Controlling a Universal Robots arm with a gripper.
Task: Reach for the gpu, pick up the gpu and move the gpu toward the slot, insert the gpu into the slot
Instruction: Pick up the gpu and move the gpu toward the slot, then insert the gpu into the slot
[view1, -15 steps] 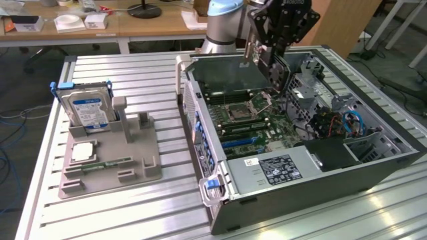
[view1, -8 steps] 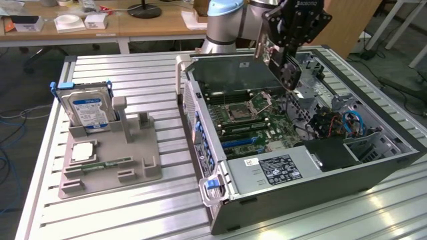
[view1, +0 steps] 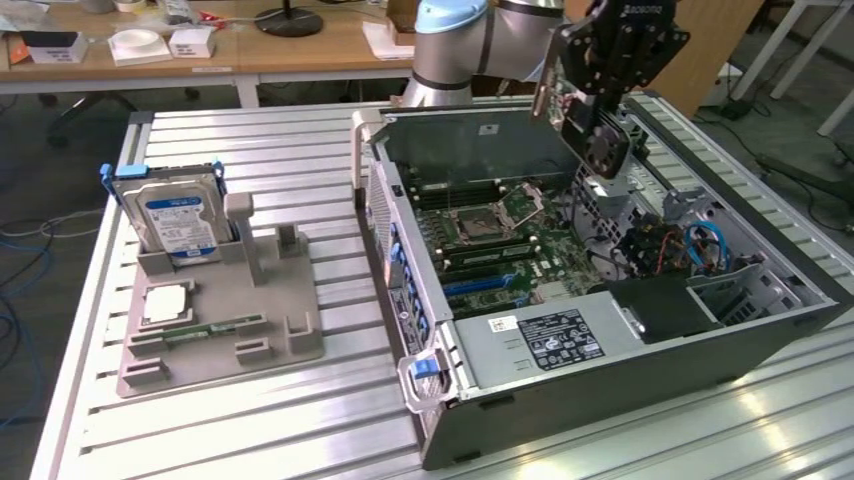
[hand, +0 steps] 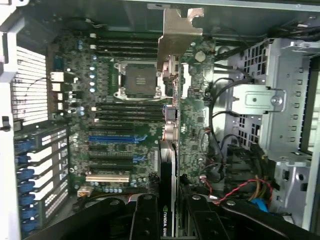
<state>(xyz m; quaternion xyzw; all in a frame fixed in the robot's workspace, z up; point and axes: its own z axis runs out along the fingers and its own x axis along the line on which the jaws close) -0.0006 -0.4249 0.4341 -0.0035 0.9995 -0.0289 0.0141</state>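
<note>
Your gpu (view1: 597, 135) hangs in the air above the motherboard (view1: 514, 205), clear of it and touching nothing on it. It is clamped by its black shroud in the gripper (hand: 170, 222). From the wrist you see it edge-on. It is a thin card with the green board on one face and the black cooler, carrying a green-and-white label, on the other. Its silver bracket is at the end farthest from the gripper. In the exterior view the round black fan shows on the shroud. The long blue slot (hand: 112, 139) lies flat on the motherboard, unfilled, off to one side of the card rather than beneath it.
</note>
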